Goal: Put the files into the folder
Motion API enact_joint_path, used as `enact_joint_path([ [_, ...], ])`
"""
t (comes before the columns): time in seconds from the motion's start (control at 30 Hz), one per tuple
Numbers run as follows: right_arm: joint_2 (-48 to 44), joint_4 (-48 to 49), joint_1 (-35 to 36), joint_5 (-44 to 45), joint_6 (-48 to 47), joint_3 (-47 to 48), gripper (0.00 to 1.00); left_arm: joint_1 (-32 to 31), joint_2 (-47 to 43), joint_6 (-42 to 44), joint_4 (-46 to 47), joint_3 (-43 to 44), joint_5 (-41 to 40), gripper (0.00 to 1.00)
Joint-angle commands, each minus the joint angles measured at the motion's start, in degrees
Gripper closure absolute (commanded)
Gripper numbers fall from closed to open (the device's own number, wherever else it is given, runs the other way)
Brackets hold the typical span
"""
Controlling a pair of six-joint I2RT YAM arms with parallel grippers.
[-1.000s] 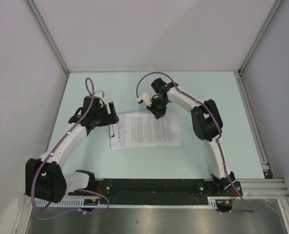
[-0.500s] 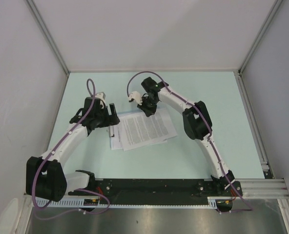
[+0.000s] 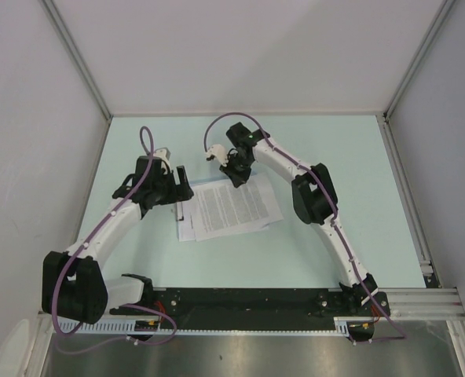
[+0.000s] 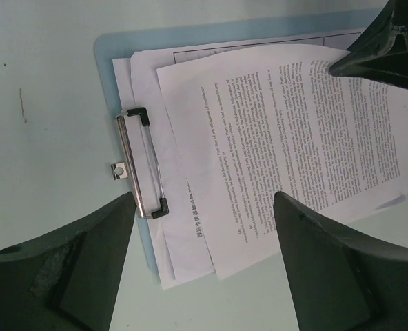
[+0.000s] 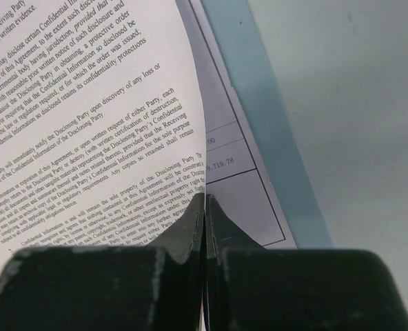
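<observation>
Since a second ago, your top page of the files has swung crooked on the blue folder on the table. Your right gripper pinches that page's far edge tight. Your left gripper hangs wide apart above the clip, holding nothing.

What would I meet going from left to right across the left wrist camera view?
First the silver clip, then the files, then the right end effector, shut on the top sheet's edge.
</observation>
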Motion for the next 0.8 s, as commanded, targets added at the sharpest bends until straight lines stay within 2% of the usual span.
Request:
enact_joint_path([
  [0.0,1.8,-0.9,0.2,-1.2,3.3,5.0,1.00,0.3,0.4,0.8,1.7,0.0,1.3,0.13],
  [0.37,2.6,0.4,-0.1,-1.8,8.7,5.0,1.00,0.3,0.8,1.0,2.1,-0.6,1.6,0.12],
  [0.4,2.6,0.4,-0.1,-1.4,9.4,5.0,0.96,0.4,1.0,1.0,2.0,-0.6,1.8,0.12],
  [0.43,1.6,0.8,-0.3,-1.6,10.3,4.5,0.91,0.4,1.1,1.0,2.1,-0.6,1.9,0.11],
  [0.53,-2.1,4.7,-0.5,1.2,15.7,1.5,0.50,0.4,1.5,0.8,1.9,-0.5,2.3,0.09],
  [0.6,-3.9,6.5,-0.8,2.5,19.1,1.0,0.37,0.4,1.4,0.7,1.9,-0.3,2.6,0.07],
  [0.63,-5.3,6.4,-1.3,2.7,20.1,1.8,0.18,0.5,1.5,0.7,1.8,-0.2,2.8,0.07],
  [0.7,-7.1,6.3,-2.0,3.6,23.9,2.8,0.09,0.5,1.7,0.9,1.4,0.5,3.3,0.06],
  [0.73,-8.1,5.7,-2.9,4.4,25.0,4.0,0.01,0.5,2.2,1.3,0.5,0.8,3.3,0.05],
  [0.77,-10.6,5.3,-3.4,7.9,26.6,4.2,0.00,0.5,2.2,1.3,0.2,1.1,3.2,0.05],
])
